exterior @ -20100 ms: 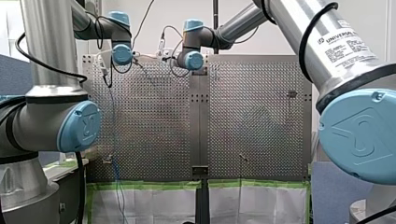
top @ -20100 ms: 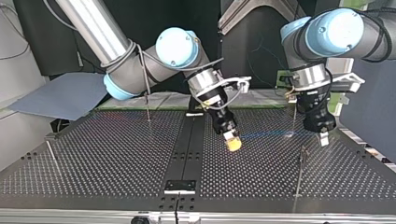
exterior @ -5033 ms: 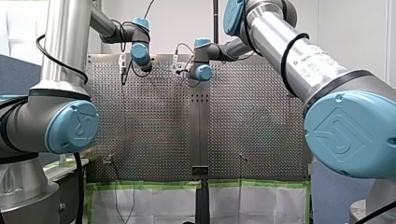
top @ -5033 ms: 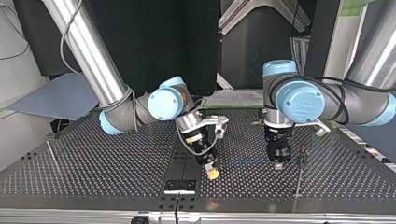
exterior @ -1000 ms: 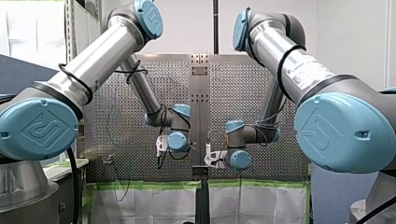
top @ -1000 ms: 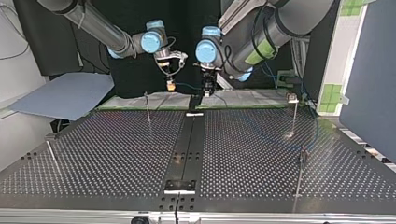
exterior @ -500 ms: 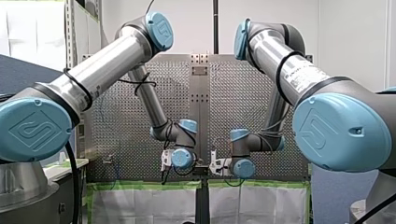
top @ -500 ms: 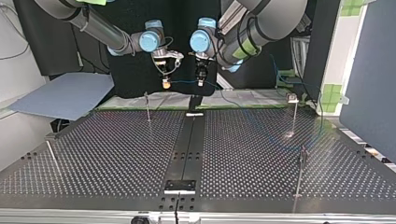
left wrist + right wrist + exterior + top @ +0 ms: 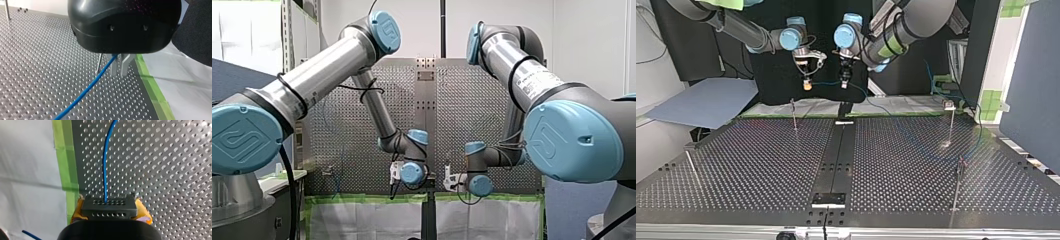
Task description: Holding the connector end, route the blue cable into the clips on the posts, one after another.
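Nearest the right wrist camera, the right gripper (image 9: 110, 210) is seen clenched on the connector (image 9: 109, 203). The connector is a black block with rows of small holes, pressed between the yellow pads (image 9: 77, 211). The blue cable (image 9: 104, 170) leaves the middle of the connector's forward face and is carried straight ahead of the gripper. Its long axis runs roughly parallel to the green tape (image 9: 63, 152) along the edge of the table (image 9: 162, 170). Further out it bends slightly away from the tape.

In the left wrist view, the left gripper (image 9: 120, 65) is shown with its metal fingers (image 9: 114, 67) drawn almost together, closed on the cable. The cable emerges from between them, close under the black body, and slants out to one side over the table. A thin post (image 9: 99, 63) is seen just beyond the fingers.

From across the table, both grippers are seen raised above the middle of the far edge, side by side but apart. A short length of cable is stretched level between them, parallel to that edge. From the left gripper the cable is let down toward the far edge, on the side of the far corner at the top view's right. There a corner post (image 9: 953, 125) carries a clip (image 9: 949, 105). Whether the cable is seated in that clip cannot be told.
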`<action>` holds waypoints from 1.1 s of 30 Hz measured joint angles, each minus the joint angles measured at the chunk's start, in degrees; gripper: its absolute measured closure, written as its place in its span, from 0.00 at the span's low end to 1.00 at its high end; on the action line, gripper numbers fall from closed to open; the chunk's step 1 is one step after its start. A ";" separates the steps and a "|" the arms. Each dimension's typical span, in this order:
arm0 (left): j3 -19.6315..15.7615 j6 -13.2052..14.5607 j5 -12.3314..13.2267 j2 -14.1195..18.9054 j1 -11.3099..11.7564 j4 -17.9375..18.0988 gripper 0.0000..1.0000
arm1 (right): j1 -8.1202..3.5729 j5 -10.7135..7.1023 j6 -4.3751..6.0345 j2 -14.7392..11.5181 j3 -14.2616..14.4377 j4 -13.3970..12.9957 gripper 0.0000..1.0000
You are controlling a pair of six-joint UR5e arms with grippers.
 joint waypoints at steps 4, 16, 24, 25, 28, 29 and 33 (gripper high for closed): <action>0.00 0.23 -0.87 0.00 -1.87 0.79 0.90 | -0.76 0.02 -0.08 -0.05 1.24 -1.13 1.00; 1.12 0.34 -0.27 -1.69 -3.45 0.80 0.90 | -3.42 -1.43 0.54 -1.09 4.93 -5.61 1.00; 5.65 -0.49 -0.81 -5.84 -5.24 0.13 0.87 | -7.67 -5.63 0.80 -5.20 9.14 -9.42 1.00; 6.15 -0.56 -0.90 -6.04 -5.34 -0.05 0.87 | -8.18 -6.15 0.68 -5.55 9.63 -9.72 1.00; 7.76 -0.68 -1.15 -6.33 -5.63 -0.61 0.87 | -9.88 -7.85 0.28 -6.13 10.65 -10.21 1.00; 8.35 -0.70 -1.29 -6.37 -5.77 -0.75 0.87 | -10.41 -8.36 0.15 -6.20 10.80 -10.12 1.00; 9.74 -0.76 -1.85 -6.41 -6.38 -0.71 0.87 | -12.97 -10.93 -0.67 -5.95 11.07 -8.82 1.00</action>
